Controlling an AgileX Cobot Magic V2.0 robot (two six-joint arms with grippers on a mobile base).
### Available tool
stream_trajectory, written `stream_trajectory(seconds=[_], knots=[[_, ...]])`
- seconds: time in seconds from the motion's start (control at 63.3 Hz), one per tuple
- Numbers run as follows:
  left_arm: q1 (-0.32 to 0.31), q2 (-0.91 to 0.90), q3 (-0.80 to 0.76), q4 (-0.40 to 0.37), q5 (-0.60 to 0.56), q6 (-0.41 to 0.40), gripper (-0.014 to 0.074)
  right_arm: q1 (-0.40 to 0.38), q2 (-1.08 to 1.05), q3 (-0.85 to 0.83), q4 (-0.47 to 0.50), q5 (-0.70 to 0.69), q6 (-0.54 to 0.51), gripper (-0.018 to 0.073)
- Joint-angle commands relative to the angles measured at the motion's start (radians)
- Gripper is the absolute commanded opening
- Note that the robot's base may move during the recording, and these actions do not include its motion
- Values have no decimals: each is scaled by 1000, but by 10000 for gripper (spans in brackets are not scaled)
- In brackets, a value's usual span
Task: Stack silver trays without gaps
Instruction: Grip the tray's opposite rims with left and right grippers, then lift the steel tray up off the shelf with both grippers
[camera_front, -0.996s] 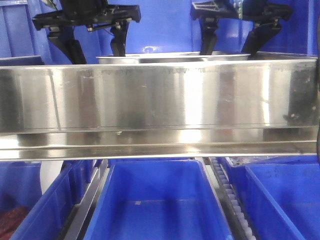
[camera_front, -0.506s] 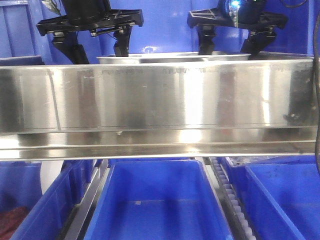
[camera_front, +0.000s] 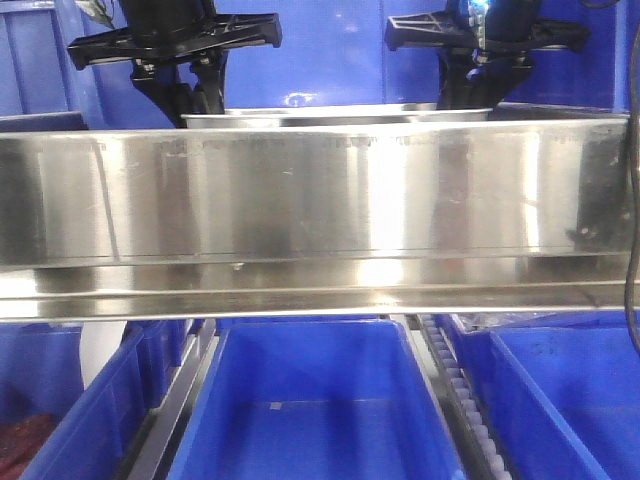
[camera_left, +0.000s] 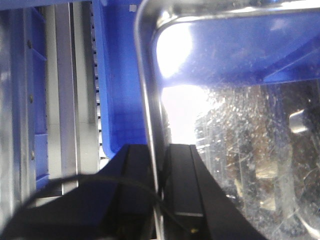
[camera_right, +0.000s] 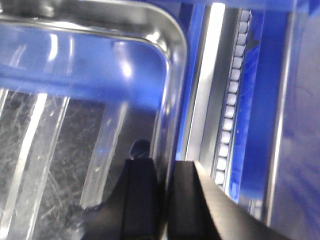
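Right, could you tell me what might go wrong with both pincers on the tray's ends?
The left pincer and right pincer each pinch only the rim of the silver tray, so it could slip or tilt if the arms move unevenly. The steel rail hides the tray's underside in the front view, so a skewed landing leaving a gap might go unnoticed.
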Motion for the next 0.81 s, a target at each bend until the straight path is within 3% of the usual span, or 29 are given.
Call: stream_trajectory(seconds=[0.0, 0.411, 0.79], knots=[[-5, -62, -34, 8, 50, 17, -41, 2, -82, -24, -7, 36, -24, 57], [-31, -225, -96, 103, 234, 45, -41, 16, -297, -24, -7, 123, 32, 57], [-98, -389, 10, 165, 234, 52, -41, 103, -442, 15, -66, 230, 122, 57]])
